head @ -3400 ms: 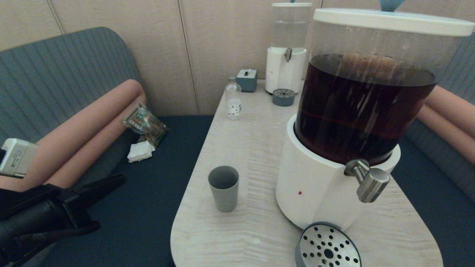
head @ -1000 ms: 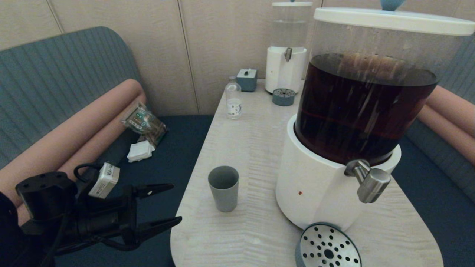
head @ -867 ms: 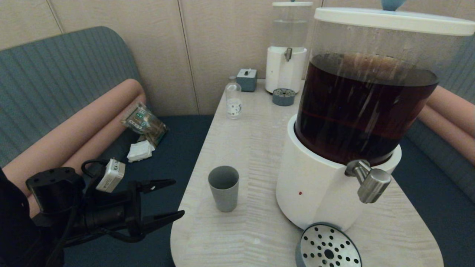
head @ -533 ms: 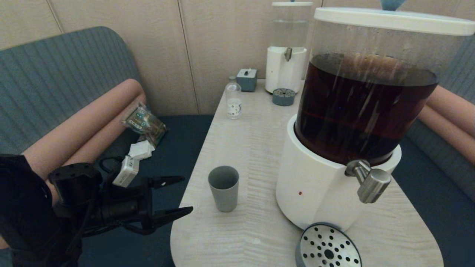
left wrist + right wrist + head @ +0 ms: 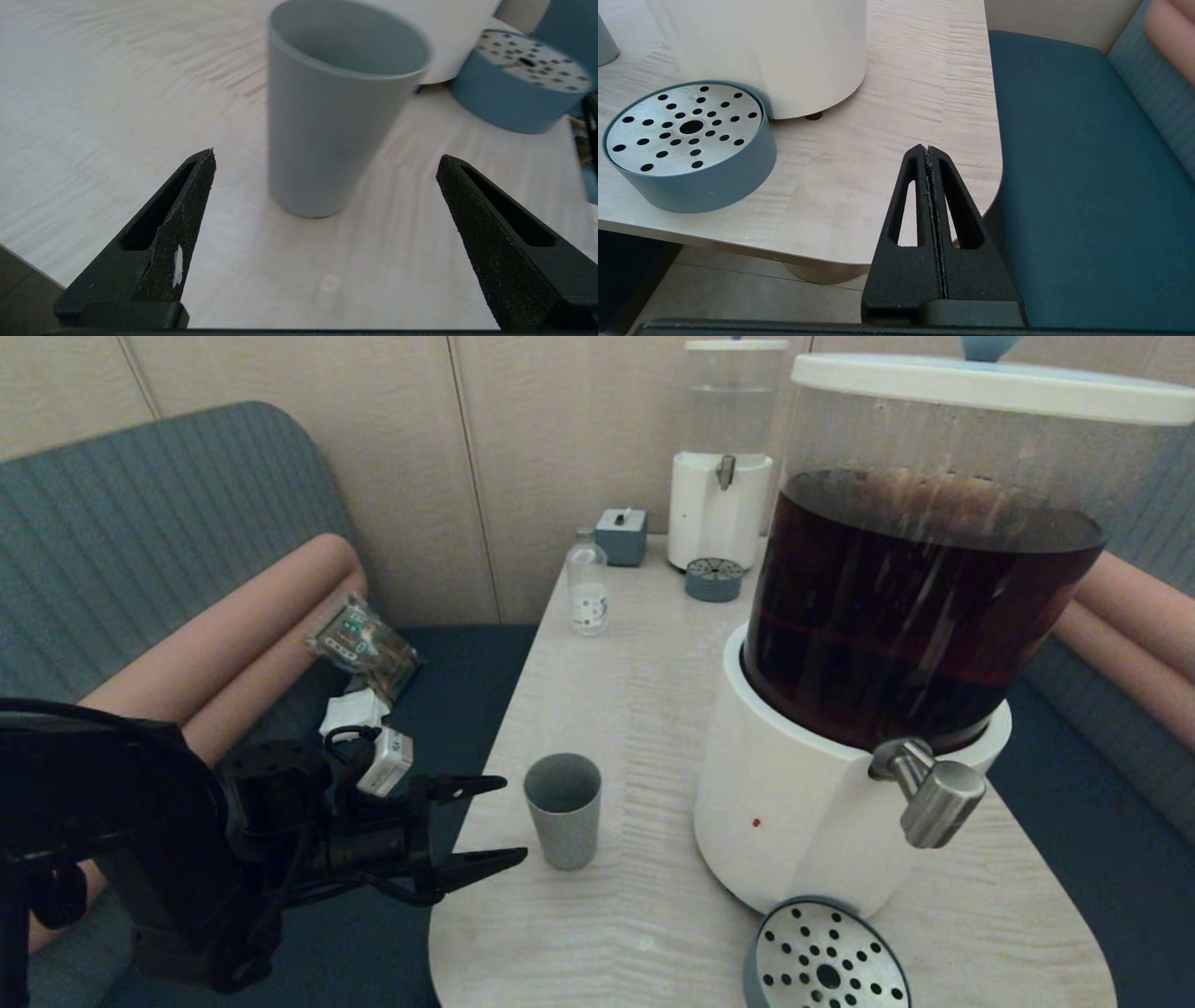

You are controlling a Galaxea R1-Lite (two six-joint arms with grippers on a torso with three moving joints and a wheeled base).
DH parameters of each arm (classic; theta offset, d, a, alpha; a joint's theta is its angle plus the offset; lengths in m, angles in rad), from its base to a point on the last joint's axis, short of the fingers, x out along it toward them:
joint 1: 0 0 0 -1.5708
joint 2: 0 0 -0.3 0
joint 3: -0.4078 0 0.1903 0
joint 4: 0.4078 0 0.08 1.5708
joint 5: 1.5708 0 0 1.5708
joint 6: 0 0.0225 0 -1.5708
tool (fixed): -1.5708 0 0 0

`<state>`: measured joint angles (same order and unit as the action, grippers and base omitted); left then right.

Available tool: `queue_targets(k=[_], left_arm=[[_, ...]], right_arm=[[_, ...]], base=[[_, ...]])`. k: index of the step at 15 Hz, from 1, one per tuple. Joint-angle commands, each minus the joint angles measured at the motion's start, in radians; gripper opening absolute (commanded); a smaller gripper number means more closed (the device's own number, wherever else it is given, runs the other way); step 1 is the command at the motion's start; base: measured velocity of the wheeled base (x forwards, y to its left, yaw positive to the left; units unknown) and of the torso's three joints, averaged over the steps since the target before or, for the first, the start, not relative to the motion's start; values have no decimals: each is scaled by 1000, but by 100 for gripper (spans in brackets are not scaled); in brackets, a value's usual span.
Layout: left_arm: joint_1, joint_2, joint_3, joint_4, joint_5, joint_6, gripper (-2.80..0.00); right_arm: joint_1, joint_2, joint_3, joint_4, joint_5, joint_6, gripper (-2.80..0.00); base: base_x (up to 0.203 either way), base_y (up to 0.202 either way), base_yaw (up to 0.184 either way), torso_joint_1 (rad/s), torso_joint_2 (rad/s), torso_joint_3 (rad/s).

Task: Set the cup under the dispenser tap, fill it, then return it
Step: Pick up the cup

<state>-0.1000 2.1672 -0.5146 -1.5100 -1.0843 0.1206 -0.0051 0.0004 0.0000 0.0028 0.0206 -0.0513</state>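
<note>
The grey cup (image 5: 563,807) stands upright and empty on the pale table (image 5: 635,709), left of the big dispenser (image 5: 845,803) of dark brown liquid. The dispenser's steel tap (image 5: 936,799) juts out over a perforated drip tray (image 5: 826,957). My left gripper (image 5: 504,821) is open just left of the cup, at the table's left edge. In the left wrist view the cup (image 5: 336,107) stands ahead of the open left gripper (image 5: 327,156), between the lines of its fingers and apart from them. My right gripper (image 5: 928,149) is shut and empty, off the table's near right corner.
A smaller clear-liquid dispenser (image 5: 724,457), its small drip tray (image 5: 713,581), a grey box (image 5: 621,537) and a small clear bottle (image 5: 588,586) stand at the table's far end. Blue bench seats flank the table; a snack packet (image 5: 359,644) and tissue lie on the left seat.
My left arm has come in from the left and moved right and down to the table's edge, its open fingers now close beside the cup. The cup has not moved.
</note>
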Motion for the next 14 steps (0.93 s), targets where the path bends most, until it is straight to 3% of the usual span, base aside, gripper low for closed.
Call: queue_targets(k=[1, 5, 14], left_arm=[[-10, 37, -25, -9, -5, 0, 0], [-18, 86, -91, -10, 20, -5, 0], [-107, 106, -130, -12, 33, -29, 0]], right_arm=[[1, -2, 9, 0, 1, -1, -280], [1, -2, 9, 0, 1, -1, -280], [-1, -3, 9, 0, 1, -1, -280]], base=[[0, 0, 0, 0, 0, 0], [0, 0, 0, 0, 0, 0], [0, 0, 0, 0, 0, 0]])
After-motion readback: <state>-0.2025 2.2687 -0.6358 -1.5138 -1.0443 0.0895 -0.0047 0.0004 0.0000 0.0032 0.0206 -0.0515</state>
